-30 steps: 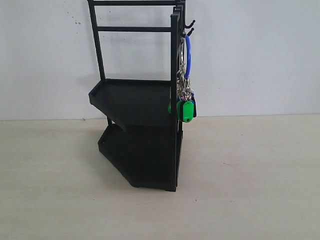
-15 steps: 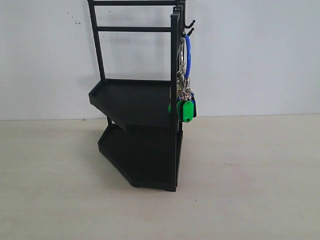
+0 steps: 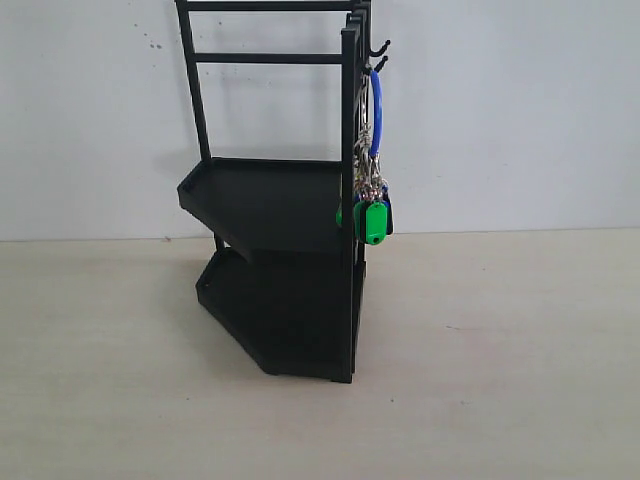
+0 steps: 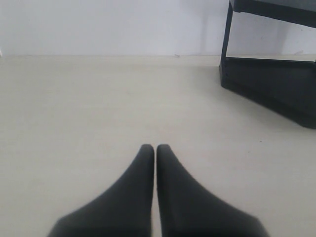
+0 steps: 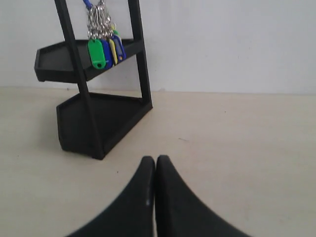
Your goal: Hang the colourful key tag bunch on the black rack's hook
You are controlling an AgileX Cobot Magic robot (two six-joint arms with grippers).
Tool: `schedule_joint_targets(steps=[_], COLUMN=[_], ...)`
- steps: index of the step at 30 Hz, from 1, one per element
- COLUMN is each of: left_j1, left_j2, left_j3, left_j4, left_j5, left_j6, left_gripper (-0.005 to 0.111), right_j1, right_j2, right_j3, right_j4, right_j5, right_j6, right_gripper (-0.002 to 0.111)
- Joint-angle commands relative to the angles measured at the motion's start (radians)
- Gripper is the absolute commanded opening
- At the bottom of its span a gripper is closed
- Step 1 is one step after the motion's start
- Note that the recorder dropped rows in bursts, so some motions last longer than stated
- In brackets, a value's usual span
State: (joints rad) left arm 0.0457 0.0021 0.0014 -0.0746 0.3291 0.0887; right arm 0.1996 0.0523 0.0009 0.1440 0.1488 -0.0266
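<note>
The key bunch is hanging on the hook of the rack, well ahead of the left tool and right tool, both sitting closed and empty; any tool brushing the rack would be risking shaking it off.

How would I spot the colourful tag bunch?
Find the tall black rack standing on the pale table. Look up its nearest post to a hook by the top. The tag bunch hangs there, the only colourful thing.
</note>
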Motion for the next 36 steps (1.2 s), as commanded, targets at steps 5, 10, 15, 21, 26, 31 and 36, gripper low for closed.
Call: schedule_joint_targets(steps=[5,10,15,21,26,31,36], left_j1=[0.002,0.002,0.002,0.002,0.002,0.002,0.002], left_j2=[-0.002,-0.002,-0.002,-0.002,-0.002,-0.002,-0.002], left_j3=[-0.001,-0.001,-0.001,-0.001,-0.001,-0.001,-0.001], left_j4=[-0.007,-0.007,-0.007,-0.007,-0.007,-0.007,-0.007], left_j5=[-0.015,-0.015,-0.015,-0.015,-0.015,-0.015,-0.015], left_j6=[-0.01,-0.01,-0.01,-0.01,-0.01,-0.01,-0.01], left_gripper=[0.004,0.004,0.004,0.004,0.004,0.004,0.004], right_j1=[-0.007,-0.067,-0.225,-0.271,-0.269,-0.269,-0.269], right_j2=[-0.002,-0.052,-0.052,-0.052,-0.052,-0.052,-0.052], right_j3=[-0.001,-0.001,-0.001,-0.001,-0.001,-0.001,-0.001], right_j4=[-0.012,-0.023,-0.007,-0.007,-0.007,-0.005,-0.005], right_j5=[0.128,0.186,0.193,0.193,0.195,0.195,0.195], right_j6=[-0.002,-0.002,0.001,-0.003,-0.008,-0.005,0.0], right_gripper=[0.0,0.0,0.0,0.0,0.0,0.0,0.0])
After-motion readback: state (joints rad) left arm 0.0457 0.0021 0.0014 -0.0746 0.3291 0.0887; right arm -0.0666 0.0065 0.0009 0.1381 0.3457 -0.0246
